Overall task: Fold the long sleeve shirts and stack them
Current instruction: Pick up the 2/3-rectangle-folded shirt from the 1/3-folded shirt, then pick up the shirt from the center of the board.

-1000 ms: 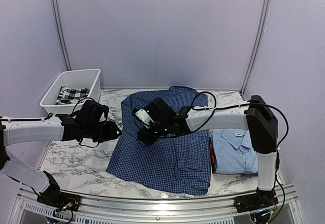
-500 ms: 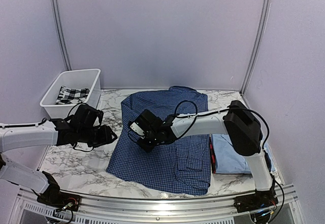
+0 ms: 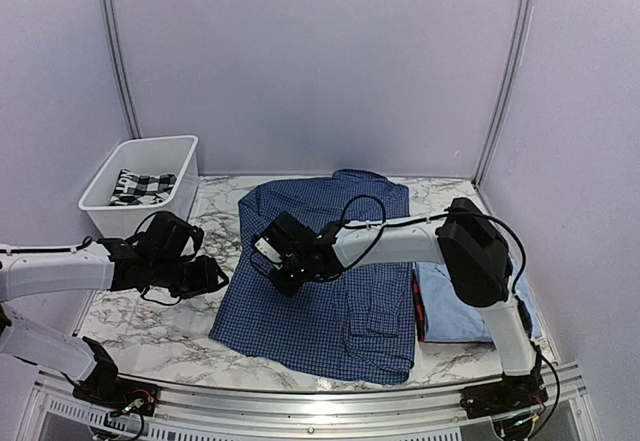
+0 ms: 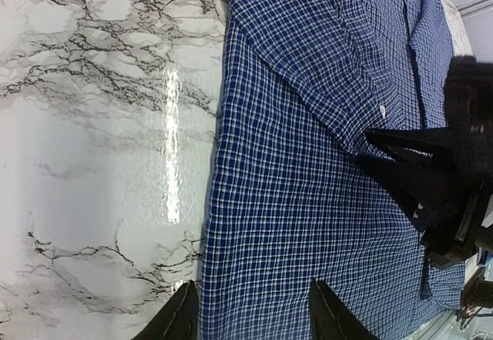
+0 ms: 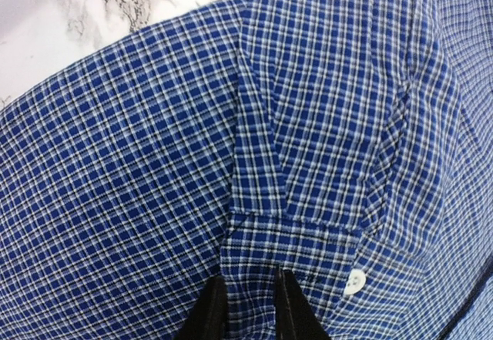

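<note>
Checked shirt (image 5: 154, 201) under R end effector (image 5: 245, 301) (cuff).

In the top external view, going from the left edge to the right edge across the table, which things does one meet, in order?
White bin → left claw → right claw over the dark blue checked shirt → folded light blue shirt.

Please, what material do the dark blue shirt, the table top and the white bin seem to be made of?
Dark blue shirt: woven cloth, matte; fine check and stitched seams show. Table top: marble-look surface, glossy; veins and a light reflection, possibly laminate. White bin: probably plastic, smooth with thin walls.
</note>
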